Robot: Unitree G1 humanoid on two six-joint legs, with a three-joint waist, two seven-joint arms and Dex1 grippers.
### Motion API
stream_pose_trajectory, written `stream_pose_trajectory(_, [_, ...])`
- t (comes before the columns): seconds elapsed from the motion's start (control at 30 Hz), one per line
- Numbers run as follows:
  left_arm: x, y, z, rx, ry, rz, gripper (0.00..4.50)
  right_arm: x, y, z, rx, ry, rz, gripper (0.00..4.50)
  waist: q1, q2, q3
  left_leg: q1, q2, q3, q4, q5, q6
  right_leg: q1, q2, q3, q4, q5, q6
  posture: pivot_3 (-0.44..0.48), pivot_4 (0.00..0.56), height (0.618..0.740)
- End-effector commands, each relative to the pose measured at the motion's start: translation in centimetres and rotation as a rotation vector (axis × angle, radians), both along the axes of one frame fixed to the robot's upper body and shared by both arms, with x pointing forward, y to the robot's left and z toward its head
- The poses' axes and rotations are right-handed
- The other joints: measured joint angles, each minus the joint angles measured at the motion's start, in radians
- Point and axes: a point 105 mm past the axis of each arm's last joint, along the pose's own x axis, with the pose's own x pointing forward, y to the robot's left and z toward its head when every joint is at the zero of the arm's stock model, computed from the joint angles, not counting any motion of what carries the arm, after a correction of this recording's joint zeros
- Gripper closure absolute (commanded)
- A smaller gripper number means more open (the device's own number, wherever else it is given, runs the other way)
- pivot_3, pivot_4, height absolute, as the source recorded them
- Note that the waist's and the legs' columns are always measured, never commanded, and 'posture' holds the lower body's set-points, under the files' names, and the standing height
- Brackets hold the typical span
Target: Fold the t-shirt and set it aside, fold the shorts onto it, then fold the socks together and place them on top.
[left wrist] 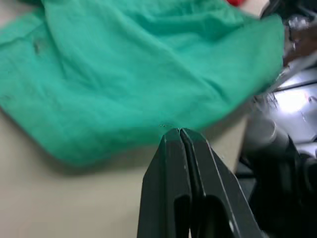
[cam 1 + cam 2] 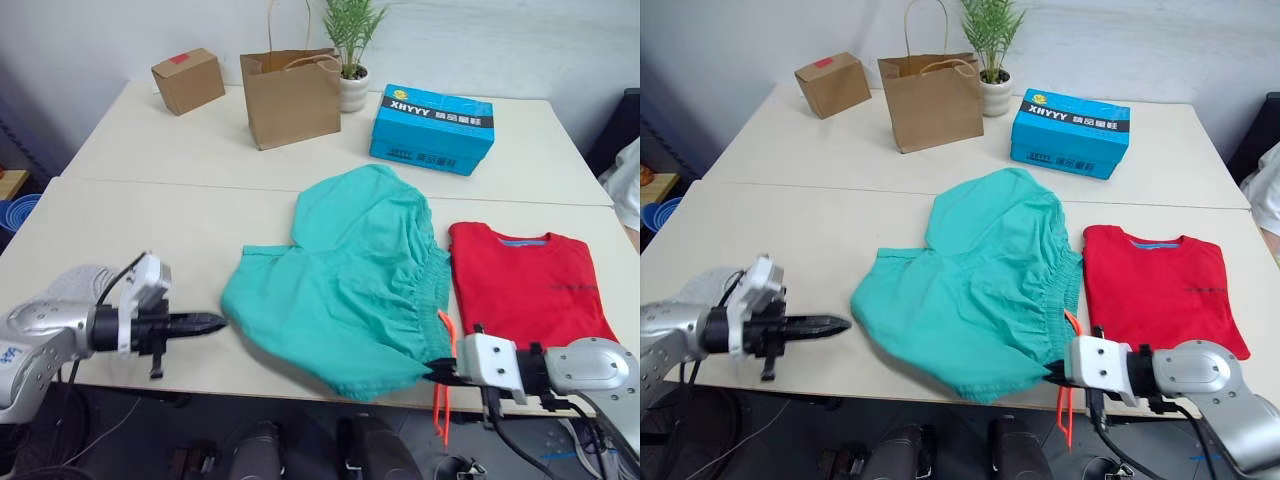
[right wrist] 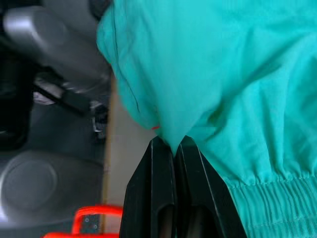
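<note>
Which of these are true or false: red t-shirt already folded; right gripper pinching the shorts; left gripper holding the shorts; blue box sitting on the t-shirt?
1. The t-shirt lies folded: true.
2. The right gripper is shut on the shorts: true, at the waistband corner.
3. The left gripper holds the shorts: false, it is shut and empty beside their edge.
4. The blue box sits on the t-shirt: false, it stands apart, farther back on the table.

Teal-green shorts (image 2: 350, 280) with neon orange drawstring (image 2: 443, 400), plain red t-shirt (image 2: 528, 285) with blue collar band, cream surface (image 2: 150, 220), blue box (image 2: 432, 128).
</note>
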Motion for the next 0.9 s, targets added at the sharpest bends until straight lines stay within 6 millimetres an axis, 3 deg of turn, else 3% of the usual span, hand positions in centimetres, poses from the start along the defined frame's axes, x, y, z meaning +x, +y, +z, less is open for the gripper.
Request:
stream_pose_trajectory(0.03, [-2.7,-0.2,0.2,0.042,0.033,-0.120,4.50,-0.3,-0.8,0.5,-0.016,-0.006,0.056,4.49,0.000,0.000,0.000,0.000,0.000,0.000,0.000,0.000,0.000,0.000,0.000,0.000,0.000,0.000,-0.001,0.000,0.150,0.740])
stream_pose_trajectory(0.13, [-2.7,-0.3,-0.2,0.043,0.002,-0.096,4.50,0.1,-0.4,0.7,0.021,-0.008,0.057,4.49,0.003,0.001,0.001,0.000,0.000,-0.001,0.000,0.000,0.000,0.000,-0.001,0.000,0.000,-0.002,-0.004,0.000,0.150,0.740])
stream_pose_trajectory(0.2, [-1.8,-0.5,-0.1,0.040,-0.107,-0.084,4.50,0.9,0.1,1.1,0.045,-0.057,0.060,4.49,0.002,0.001,0.001,0.000,0.000,-0.001,0.000,0.001,0.001,0.000,-0.001,0.000,0.000,-0.003,-0.005,0.000,0.150,0.740])
stream_pose_trajectory(0.3, [-0.3,-1.4,0.7,-0.006,-0.219,-0.050,4.50,3.3,0.7,2.8,0.132,-0.178,-0.005,4.49,0.001,0.001,0.001,0.000,0.000,-0.001,0.000,0.001,0.001,0.000,-0.001,0.000,0.000,-0.002,-0.004,0.000,0.150,0.740])
stream_pose_trajectory(0.47, [1.1,-2.5,0.3,0.050,-0.373,-0.124,3.26,6.2,1.0,4.8,0.217,-0.249,-0.127,4.50,-0.001,0.001,0.001,0.000,-0.001,0.000,0.000,0.001,0.001,-0.001,-0.001,0.000,0.001,0.000,0.000,0.000,0.150,0.740])
stream_pose_trajectory(0.67, [3.1,-2.4,-1.4,0.188,-0.530,-0.232,1.43,6.9,0.3,4.7,0.166,-0.274,-0.166,4.50,0.002,0.002,0.001,-0.001,0.000,0.000,-0.002,0.000,0.000,-0.002,0.000,-0.001,0.001,0.000,-0.001,0.000,0.150,0.740])
stream_pose_trajectory(0.8, [5.1,-3.8,-3.0,0.231,-0.596,-0.342,0.17,7.9,-0.4,5.1,0.188,-0.300,-0.252,4.50,0.002,0.002,0.001,-0.001,-0.001,0.000,0.000,0.001,0.001,-0.001,0.000,-0.001,0.002,0.001,0.001,0.000,0.150,0.740])
stream_pose_trajectory(0.9, [5.9,-4.6,-3.6,0.236,-0.602,-0.381,0.17,8.1,-0.5,5.3,0.189,-0.311,-0.268,4.50,0.001,0.002,0.001,-0.001,-0.001,0.001,0.002,0.002,0.002,-0.001,0.000,0.000,0.003,0.002,0.002,0.000,0.150,0.740])
